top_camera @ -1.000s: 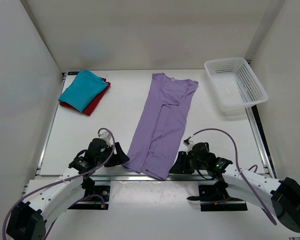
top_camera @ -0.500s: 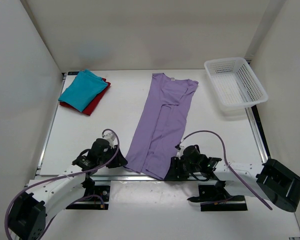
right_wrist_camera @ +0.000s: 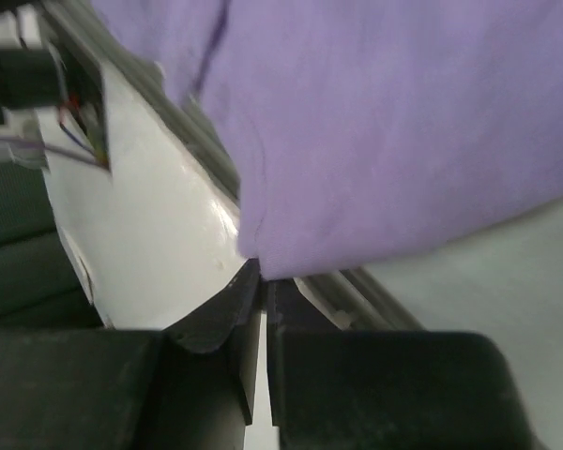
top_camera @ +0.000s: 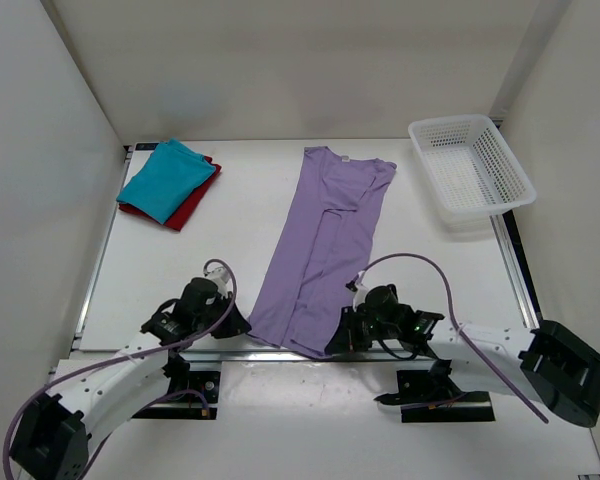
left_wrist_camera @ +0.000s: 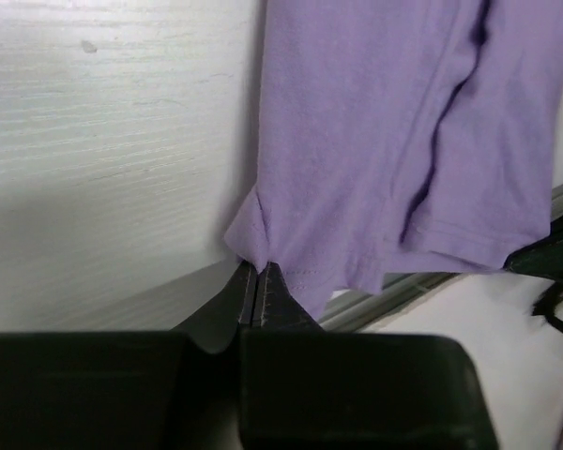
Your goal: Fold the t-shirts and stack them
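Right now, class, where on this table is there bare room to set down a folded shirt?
Bare table lies between the teal t-shirt, stacked on the dark red t-shirt, and the lavender t-shirt; also between it and the white mesh basket. Crowded: the near edge, where left gripper and right gripper pinch the lavender hem.

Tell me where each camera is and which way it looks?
Top external: sits high behind the arms, looks down on the white table and the long lavender purple fabric t-shirt; both arms show.
Left wrist: sits on the left arm, looks along the left gripper, shut on the shirt's hem corner.
Right wrist: sits on the right arm, looks along the right gripper, shut on the hem's other corner.
Shared: both wrist views show the same near hem.
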`<state>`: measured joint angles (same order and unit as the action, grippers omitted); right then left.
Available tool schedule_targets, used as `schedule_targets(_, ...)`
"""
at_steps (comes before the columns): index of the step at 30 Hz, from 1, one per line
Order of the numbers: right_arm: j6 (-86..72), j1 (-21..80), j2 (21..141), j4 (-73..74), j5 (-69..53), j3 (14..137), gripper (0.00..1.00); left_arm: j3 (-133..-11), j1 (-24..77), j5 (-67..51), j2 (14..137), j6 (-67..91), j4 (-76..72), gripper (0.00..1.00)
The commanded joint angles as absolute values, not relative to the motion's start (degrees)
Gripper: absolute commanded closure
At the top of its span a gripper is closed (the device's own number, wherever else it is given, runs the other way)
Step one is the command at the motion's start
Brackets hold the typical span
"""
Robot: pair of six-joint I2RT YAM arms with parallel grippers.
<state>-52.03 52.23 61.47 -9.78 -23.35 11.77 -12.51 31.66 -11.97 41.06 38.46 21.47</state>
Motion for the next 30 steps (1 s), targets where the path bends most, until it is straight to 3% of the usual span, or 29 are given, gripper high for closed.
schedule_targets(1,-48.4,46.2,56.6,-5.8,-23.5,15.8,1.00,-19.3,29.5,-14.2,42.4,39.4,21.6,1.00)
schedule_targets(6,-37.4,27.8,57.1,1.0,-29.9,23.2,1.00,-34.8,27.8,-17.2,60.6,40.1,12.3,1.00)
schedule_targets(11,-29.8,11.7,66.0,1.0,-34.0,32.3,1.00,-54.0,26.4,-13.8,82.3,38.9,9.7,1.00)
schedule_targets(19,-29.7,2.2,83.2,-3.8,-37.8,43.1,1.00,-83.0,25.1,-12.4,107.0,37.0,15.7,1.00)
schedule_targets(25,-30.2,0.1,94.0,-6.2,-39.4,50.7,1.00,-96.5,24.3,-11.8,119.8,37.6,19.6,0.99)
schedule_targets(28,-30.4,0.3,98.5,-6.2,-38.8,55.2,0.98,-101.1,23.5,-12.3,124.6,38.3,20.7,0.78)
schedule_targets(30,-31.3,0.1,100.3,-8.1,-39.3,56.9,0.89,-100.8,22.5,-12.0,124.4,38.7,19.8,0.67)
